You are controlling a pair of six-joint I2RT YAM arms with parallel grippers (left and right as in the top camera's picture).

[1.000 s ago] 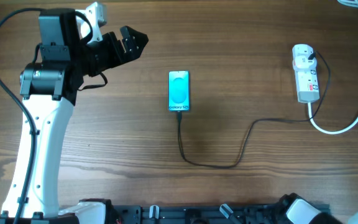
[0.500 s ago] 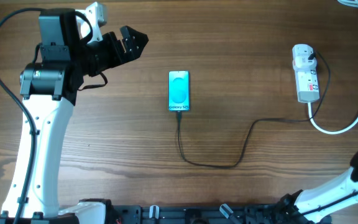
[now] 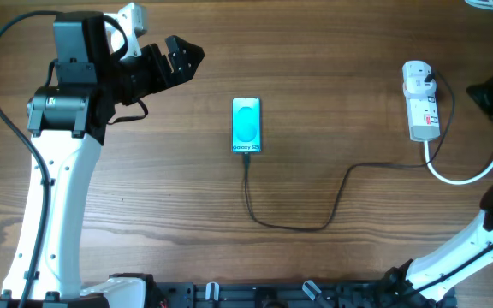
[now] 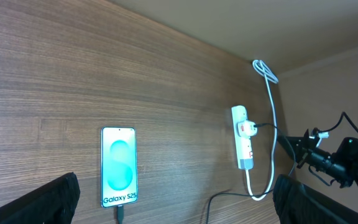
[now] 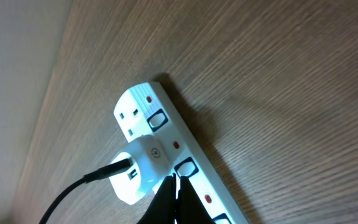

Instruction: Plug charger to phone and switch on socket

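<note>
A: Wooden tabletop (image 3: 144, 214). Right claw (image 5: 173, 198)?
B: Clenched; power strip (image 5: 143, 109) just ahead of tips. Likely light, rigid plastic; may slide. Press its rocker switch (image 5: 185, 167), don't grip. Left claw (image 3: 182, 58) released, well apart.

Lit phone and white socket on a wooden counter (image 4: 73, 74)

The phone (image 4: 119, 165) lies flat, its "Galaxy S25" strip at the near end, where the charger (image 4: 120, 216) meets it. Well to its right lies the socket (image 4: 242, 146), its white lead (image 4: 271, 99) running away. The right hand (image 4: 283, 142) hangs just beside it. The left hand (image 4: 176, 180) shows dark fingers (image 4: 48, 199) spread wide.
</note>
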